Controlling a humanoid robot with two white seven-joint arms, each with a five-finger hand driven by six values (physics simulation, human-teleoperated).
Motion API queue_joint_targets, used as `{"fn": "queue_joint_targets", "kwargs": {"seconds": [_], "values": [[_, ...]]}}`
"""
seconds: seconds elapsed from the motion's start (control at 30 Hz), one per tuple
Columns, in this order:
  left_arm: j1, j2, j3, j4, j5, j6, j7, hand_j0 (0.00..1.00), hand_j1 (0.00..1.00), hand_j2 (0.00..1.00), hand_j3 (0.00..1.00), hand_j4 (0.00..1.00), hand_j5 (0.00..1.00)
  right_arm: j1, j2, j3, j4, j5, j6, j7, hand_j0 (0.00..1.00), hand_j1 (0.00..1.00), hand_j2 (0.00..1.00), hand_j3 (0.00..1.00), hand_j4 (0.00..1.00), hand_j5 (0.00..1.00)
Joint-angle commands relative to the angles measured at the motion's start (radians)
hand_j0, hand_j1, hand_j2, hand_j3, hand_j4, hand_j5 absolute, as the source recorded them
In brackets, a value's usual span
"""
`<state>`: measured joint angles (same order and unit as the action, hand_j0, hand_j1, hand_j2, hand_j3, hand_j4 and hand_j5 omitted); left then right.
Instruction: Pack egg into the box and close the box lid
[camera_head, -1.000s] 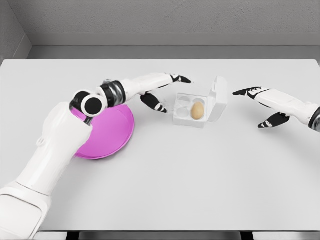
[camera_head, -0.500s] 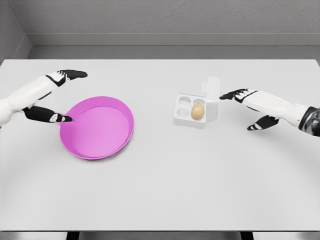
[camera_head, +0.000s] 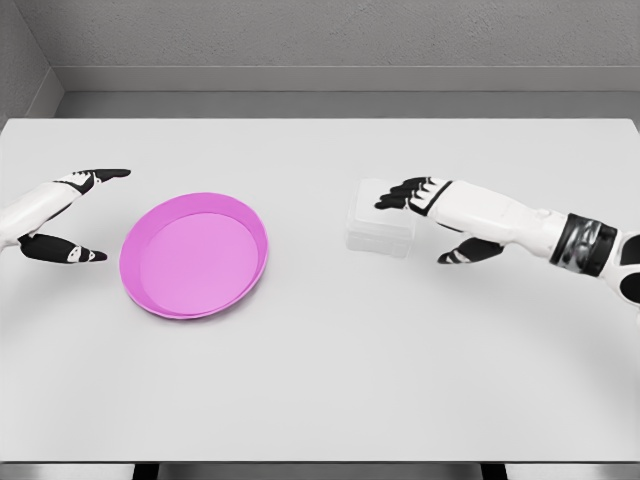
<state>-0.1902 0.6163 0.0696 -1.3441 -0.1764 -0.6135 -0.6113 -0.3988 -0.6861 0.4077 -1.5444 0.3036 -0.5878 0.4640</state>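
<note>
The box (camera_head: 380, 230) sits on the table (camera_head: 330, 380), well to the right of the pink plate (camera_head: 195, 255), with its lid lying flat over the base. The egg is not visible (presumably enclosed, judging by the lowered lid). The right hand (camera_head: 425, 200) rests its fingertips (camera_head: 392, 198) on the lid's right part, fingers extended and lightly bent, grasping nothing. The left hand (camera_head: 62, 215) hovers left of the plate, spread and empty. Step in hand: lid closure, apparently at its end. The next move calls for a firm downward press to seat the lid, then a clean lift away without dragging the box.
</note>
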Motion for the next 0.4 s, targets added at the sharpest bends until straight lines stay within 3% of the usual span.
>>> {"fn": "queue_joint_targets", "kwargs": {"seconds": [0.0, 0.17, 0.37], "values": [[0.0, 0.0, 0.001, 0.0, 0.006, 0.003, 0.0, 1.0, 1.0, 1.0, 1.0, 1.0, 1.0, 0.0, -0.003, -0.075, 0.058, -0.008, 0.006, -0.001, 1.0, 1.0, 1.0, 1.0, 1.0, 1.0], [0.0, 0.0, 0.001, 0.0, 0.006, 0.003, 0.0, 1.0, 1.0, 1.0, 1.0, 1.0, 1.0, -0.002, -0.104, -0.11, 0.141, -0.009, 0.008, -0.001, 1.0, 1.0, 1.0, 1.0, 1.0, 1.0], [0.0, 0.0, -0.001, 0.002, 0.005, 0.003, 0.0, 1.0, 1.0, 1.0, 1.0, 1.0, 1.0, -0.002, -0.108, -0.112, 0.147, -0.009, 0.002, -0.001, 1.0, 1.0, 1.0, 1.0, 1.0, 1.0]]}}
